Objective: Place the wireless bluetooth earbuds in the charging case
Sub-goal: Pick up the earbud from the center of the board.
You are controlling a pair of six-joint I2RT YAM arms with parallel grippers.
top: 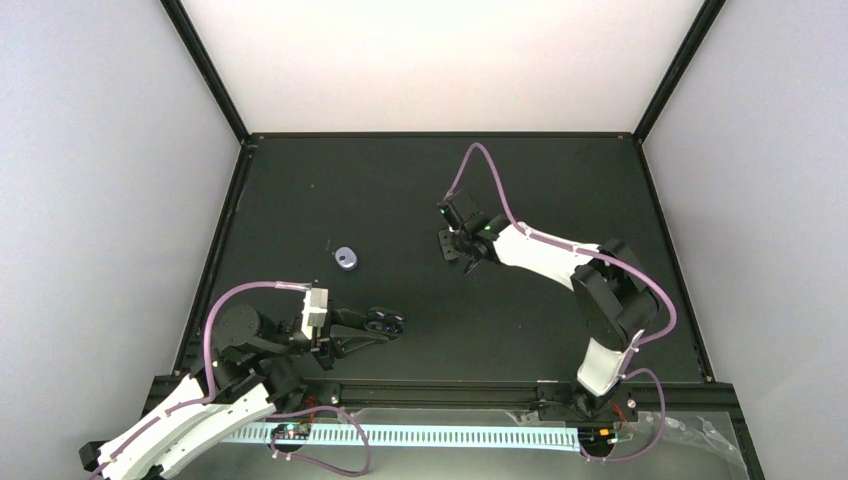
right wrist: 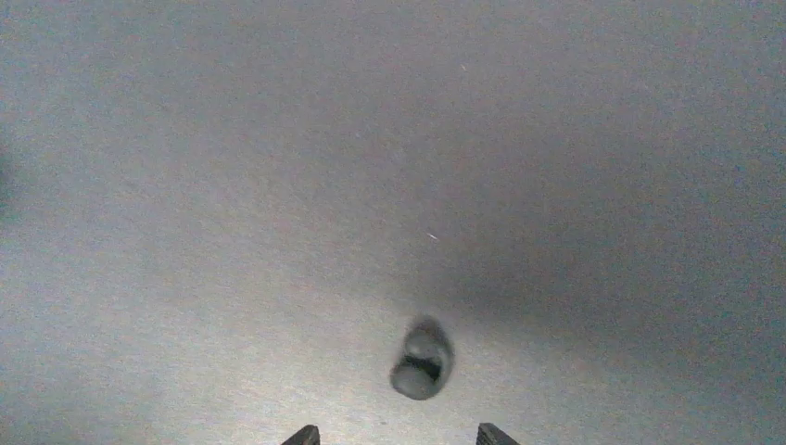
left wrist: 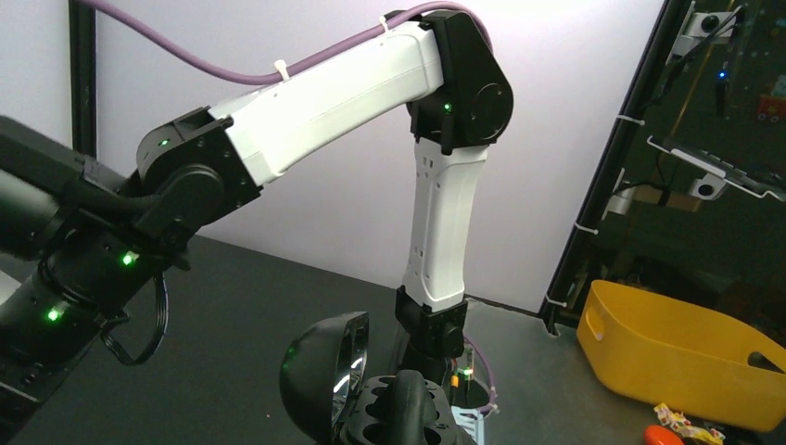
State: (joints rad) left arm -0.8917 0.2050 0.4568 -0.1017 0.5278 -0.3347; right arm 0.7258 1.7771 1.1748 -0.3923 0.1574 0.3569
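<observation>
A single black earbud point(right wrist: 422, 360) lies on the bare dark table point(right wrist: 232, 185), right of centre and well apart from everything else. In the right wrist view it is a little blurred, a small rounded bud sitting just ahead of the gap between the two fingertips, not yet between them. The right gripper point(right wrist: 397, 436) hangs over it with its jaws spread and nothing in them. From above, the bud itself is hidden under that gripper point(top: 452, 248).

The charging case point(left wrist: 320, 371) is on the near left of the table. It is a glossy black pebble with its lid swung up, clamped in the left gripper point(top: 385, 322), which holds it with the opening exposed. I cannot see from here whether its wells are filled.

Further left and a little farther back, a small purple-grey oval thing point(top: 347, 258) rests on the table. It is too small in the overhead view to tell whether it is a bud or a second case.

The step in hand looks like the pick-up of the black earbud. Next, the right gripper should come down so the fingertips straddle the bud, close softly on something this small and slick, then lift and carry it across to the open case. There it must be turned to match a well before being let go.
</observation>
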